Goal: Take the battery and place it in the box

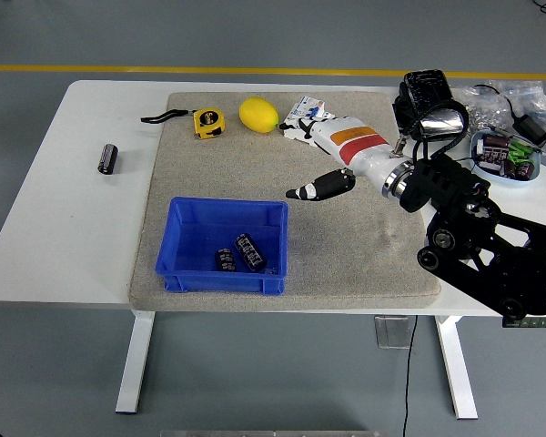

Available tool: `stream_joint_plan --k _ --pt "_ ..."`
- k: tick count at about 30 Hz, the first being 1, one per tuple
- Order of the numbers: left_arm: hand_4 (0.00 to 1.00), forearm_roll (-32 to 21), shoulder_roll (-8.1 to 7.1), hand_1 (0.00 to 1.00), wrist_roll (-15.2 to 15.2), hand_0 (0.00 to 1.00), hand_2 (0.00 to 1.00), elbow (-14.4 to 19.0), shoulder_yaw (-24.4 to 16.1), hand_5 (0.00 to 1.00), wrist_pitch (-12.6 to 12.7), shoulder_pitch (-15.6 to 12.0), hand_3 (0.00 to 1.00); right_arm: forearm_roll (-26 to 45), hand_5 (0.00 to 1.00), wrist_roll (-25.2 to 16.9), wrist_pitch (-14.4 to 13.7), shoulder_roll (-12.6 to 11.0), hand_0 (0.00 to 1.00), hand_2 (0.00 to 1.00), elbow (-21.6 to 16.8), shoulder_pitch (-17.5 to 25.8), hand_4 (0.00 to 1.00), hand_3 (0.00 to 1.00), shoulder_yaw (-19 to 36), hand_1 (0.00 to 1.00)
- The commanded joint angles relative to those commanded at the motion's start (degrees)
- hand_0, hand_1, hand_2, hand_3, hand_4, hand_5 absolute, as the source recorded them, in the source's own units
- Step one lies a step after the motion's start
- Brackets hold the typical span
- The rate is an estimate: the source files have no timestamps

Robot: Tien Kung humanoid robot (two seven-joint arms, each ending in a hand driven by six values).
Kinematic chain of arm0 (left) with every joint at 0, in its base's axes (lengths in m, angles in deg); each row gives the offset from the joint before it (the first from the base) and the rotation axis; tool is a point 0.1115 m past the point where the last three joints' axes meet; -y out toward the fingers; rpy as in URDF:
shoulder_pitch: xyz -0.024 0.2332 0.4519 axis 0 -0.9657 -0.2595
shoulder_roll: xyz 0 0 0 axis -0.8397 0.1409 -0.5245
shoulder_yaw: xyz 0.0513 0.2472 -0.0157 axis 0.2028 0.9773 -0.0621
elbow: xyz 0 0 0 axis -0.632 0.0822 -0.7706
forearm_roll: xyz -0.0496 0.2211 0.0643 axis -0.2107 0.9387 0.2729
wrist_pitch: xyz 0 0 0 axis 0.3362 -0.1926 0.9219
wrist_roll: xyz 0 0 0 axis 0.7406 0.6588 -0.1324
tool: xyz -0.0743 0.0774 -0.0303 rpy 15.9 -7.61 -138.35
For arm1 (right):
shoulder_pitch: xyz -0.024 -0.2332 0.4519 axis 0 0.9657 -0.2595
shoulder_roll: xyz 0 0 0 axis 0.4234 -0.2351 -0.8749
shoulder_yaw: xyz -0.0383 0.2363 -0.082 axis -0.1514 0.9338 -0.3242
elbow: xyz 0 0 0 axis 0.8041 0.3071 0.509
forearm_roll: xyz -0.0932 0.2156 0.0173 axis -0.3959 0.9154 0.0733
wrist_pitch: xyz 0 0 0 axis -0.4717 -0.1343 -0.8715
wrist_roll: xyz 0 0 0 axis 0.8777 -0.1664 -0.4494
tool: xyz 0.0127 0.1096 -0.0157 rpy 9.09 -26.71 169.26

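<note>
**A robotics test lab on a factory-style floor**

The grey painted floor [255, 36] carries a yellow line [209, 69] behind the white surface [91, 228], a height-adjustable bench. A grey mat [346, 255] on it holds a blue bin [187, 273]. Right of the mat lie a tray of components [505, 157], bagged parts [500, 100] and cables.

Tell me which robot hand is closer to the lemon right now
Right. The right hand hangs open just to the right of the lemon, over the mat. The left hand isn't in view at all.
</note>
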Motion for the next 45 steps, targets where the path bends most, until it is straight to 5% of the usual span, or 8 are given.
stream_joint_plan --k 1,6,11,15,17,19,29,45 --pt "0.629 0.08 0.01 0.739 0.00 0.753 0.792 -0.02 -0.07 0.519 0.02 0.00 0.629 2.23 0.575 -0.54 -1.85 -0.55 0.690 0.798 0.27 0.86 0.998 0.854 0.41 0.720" --pt "0.629 0.18 0.02 0.739 0.17 0.753 0.792 -0.04 -0.02 0.519 0.20 0.09 0.629 14.52 0.575 -7.15 -7.24 -3.68 0.690 0.798 -0.28 6.39 0.998 0.854 3.51 0.720" --pt "0.629 0.10 0.14 0.739 0.42 0.753 0.790 -0.15 0.10 0.519 0.55 0.02 0.628 26.07 0.641 -16.20 -5.06 -4.75 0.733 0.807 -3.51 14.89 0.998 0.850 10.12 0.744" --pt "0.629 0.88 0.27 0.739 0.37 0.753 0.791 -0.16 -0.33 0.519 0.60 -0.11 0.629 35.75 0.704 -16.95 -3.54 -3.84 0.763 0.813 -4.73 22.04 0.998 0.837 15.33 0.771" --pt "0.629 1.51 0.37 0.739 0.25 0.753 0.791 -0.17 -0.84 0.519 0.61 -0.25 0.629 40.29 0.704 -14.40 -5.44 -2.99 0.763 0.813 -5.19 25.06 0.998 0.837 17.83 0.771" --pt "0.628 2.15 0.40 0.738 0.14 0.753 0.792 -0.17 -1.26 0.519 0.54 -0.30 0.629 40.80 0.742 -12.74 -7.31 -2.13 0.759 0.810 -5.07 26.95 0.998 0.824 19.69 0.766" --pt "0.630 4.53 0.39 0.735 -0.19 0.753 0.790 -0.17 -2.66 0.525 0.27 -0.70 0.627 41.30 0.756 -16.29 -7.38 1.48 0.758 0.806 -4.30 34.73 0.998 0.819 26.44 0.765" --pt "0.626 3.85 0.30 0.733 0.29 0.748 0.790 -0.24 -1.94 0.529 0.41 -0.34 0.627 49.20 0.766 -29.12 -6.65 7.16 0.774 0.797 0.44 37.68 0.998 0.814 29.42 0.769"
